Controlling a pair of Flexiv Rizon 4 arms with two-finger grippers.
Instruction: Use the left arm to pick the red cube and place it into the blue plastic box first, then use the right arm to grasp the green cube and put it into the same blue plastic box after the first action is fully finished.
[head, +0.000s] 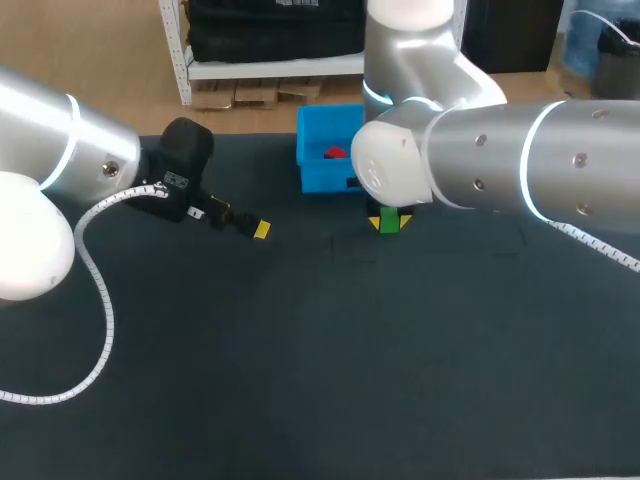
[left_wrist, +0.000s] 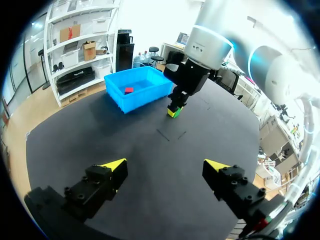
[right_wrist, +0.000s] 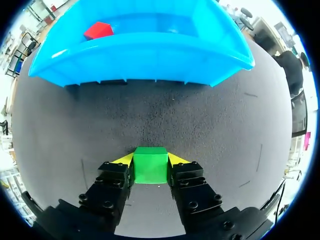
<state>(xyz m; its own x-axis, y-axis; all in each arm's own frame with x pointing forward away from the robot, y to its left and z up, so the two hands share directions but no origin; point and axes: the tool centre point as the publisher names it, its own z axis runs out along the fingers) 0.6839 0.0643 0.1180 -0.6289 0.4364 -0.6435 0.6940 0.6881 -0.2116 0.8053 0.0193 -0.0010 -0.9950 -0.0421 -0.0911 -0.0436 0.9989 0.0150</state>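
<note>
Yellow-tipped fingers of the right gripper (right_wrist: 150, 162) press on the green cube (right_wrist: 150, 169) from both sides, holding it squarely between them low over the dark table (head: 300, 380). Whether the cube has left the surface cannot be told. Directly ahead of this gripper, and near, stands the blue plastic box (right_wrist: 150, 60), its long wall facing the fingers. The red cube (right_wrist: 98, 30) lies inside, on the box floor close behind the near wall, left of the middle.

Off to the side, the left gripper (left_wrist: 165, 166) hangs over bare table with its fingers wide apart and nothing between them. The box and the right arm's hold on the green cube are well ahead of it.

By this evidence the first half of the job looks complete: red cube boxed, left arm clear. The second half appears under way, with the grasp made. What remains is to lift the green cube over the near wall and let it go inside.
</note>
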